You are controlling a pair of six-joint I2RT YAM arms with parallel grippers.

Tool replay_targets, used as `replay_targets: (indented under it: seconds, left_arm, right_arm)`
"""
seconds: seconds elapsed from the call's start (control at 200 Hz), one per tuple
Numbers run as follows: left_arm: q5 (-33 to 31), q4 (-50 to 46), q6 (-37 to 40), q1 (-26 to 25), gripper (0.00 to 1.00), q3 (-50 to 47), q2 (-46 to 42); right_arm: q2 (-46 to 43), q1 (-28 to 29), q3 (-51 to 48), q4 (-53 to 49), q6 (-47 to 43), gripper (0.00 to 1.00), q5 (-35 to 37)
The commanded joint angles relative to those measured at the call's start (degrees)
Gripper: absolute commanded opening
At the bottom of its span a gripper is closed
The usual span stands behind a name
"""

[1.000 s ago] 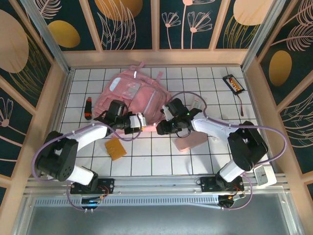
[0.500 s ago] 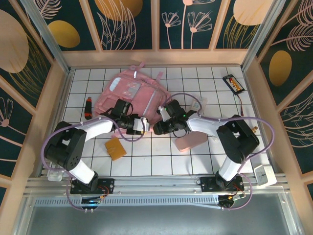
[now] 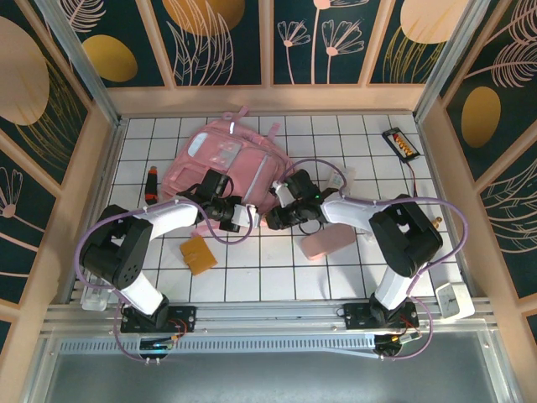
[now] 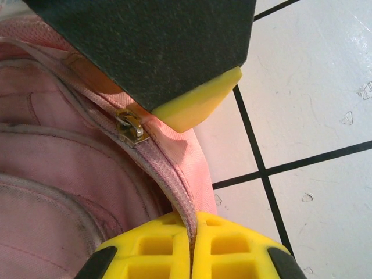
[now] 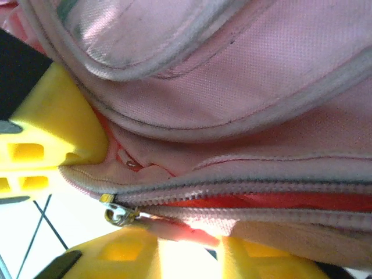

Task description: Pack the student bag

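Evidently our left claw (image 3: pixel 243 217) clamps the student bag (image 3: pixel 220 155) by its zip edge (image 4: pixel 177 165) to steady it; whether the right claw (image 3: pixel 270 222) by the zip pull (image 5: pixel 116 215) grips, we cannot tell.

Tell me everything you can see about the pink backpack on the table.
The backpack is soft pink woven fabric with pale reflective strips, grey piping, front pockets and straps at its far end. It lies flat on the white gridded table, left of centre. Its near zip is partly open, showing orange inside, with a metal slider. The left gripper is shut on its edge binding; the right gripper sits at the slider, grip unclear.
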Motion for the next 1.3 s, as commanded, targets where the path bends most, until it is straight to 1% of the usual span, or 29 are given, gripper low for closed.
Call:
replay_targets:
  seconds: [0.0, 0.05, 0.2, 0.28, 0.33, 0.43, 0.515, 0.721, 1.001, 1.066, 1.106, 1.181, 1.246, 1.296]
  left_arm:
    - [2.73, -1.87, 2.52, -0.31, 0.0, 0.82, 0.67]
    - [3.09, -1.77, 2.45, -0.31, 0.0, 0.97, 0.66]
    - [4.0, -2.2, 2.48, -0.23, 0.0, 1.26, 0.93]
    - [4.45, -2.22, 2.34, -0.25, 0.0, 1.35, 1.09]
    - [4.73, -2.39, 2.35, -0.22, 0.0, 1.43, 1.26]
    - [4.76, -2.1, 1.85, -0.23, 0.0, 1.29, 1.28]
    - [4.8, -1.7, 1.42, -0.2, 0.0, 1.17, 1.1]
    - [4.78, -1.94, 1.38, -0.23, 0.0, 1.59, 1.36]
    - [5.2, -2.39, 1.51, -0.23, 0.0, 2.56, 1.89]
    - [5.13, -2.57, 1.59, -0.23, 0.0, 2.6, 1.81]
    - [5.05, -2.7, 1.6, -0.23, 0.0, 2.59, 1.72]
    - [4.93, -3.23, 1.83, -0.25, 0.0, 2.58, 1.72]
    - [4.76, -3.45, 1.94, -0.24, 0.0, 2.49, 1.63]
    - [4.76, -3.44, 1.85, -0.23, 0.0, 2.27, 1.54]
  right_arm:
    - [-1.38, -1.31, 1.13, 1.13, -3.98, 0.36, -2.76]
    - [-1.89, -1.88, 0.51, 1.68, -4.95, 0.38, -3.99]
    - [-1.7, -3.59, -0.62, 3.12, -6.98, 0.37, -8.38]
    - [-1.1, -3.69, -0.89, 4.13, -7.51, 0.34, -10.0]
    - [-0.95, -3.64, -1.18, 5.01, -7.46, 0.3, -10.76]
    - [-0.29, -3.65, -0.94, 5.25, -7.29, 0.26, -11.02]
    - [-0.24, -3.58, -1.38, 5.81, -7.03, 0.25, -11.15]
    - [0.34, -3.08, -1.8, 7.1, -6.59, 0.25, -12.39]
    - [1.41, -2.41, -3.03, 10.68, -6.06, 0.3, -11.98]
    - [1.49, -2.41, -3.9, 12.0, -6.64, 0.35, -13.11]
    - [1.52, -2.41, -4.54, 12.52, -6.39, 0.37, -11.68]
    - [1.59, -2.67, -5.85, 13.73, -6.44, 0.37, -9.93]
    - [2.04, -2.97, -7.04, 15.11, -6.37, 0.37, -10.84]
    - [2.63, -3.06, -7.3, 15.64, -6.55, 0.34, -11.97]
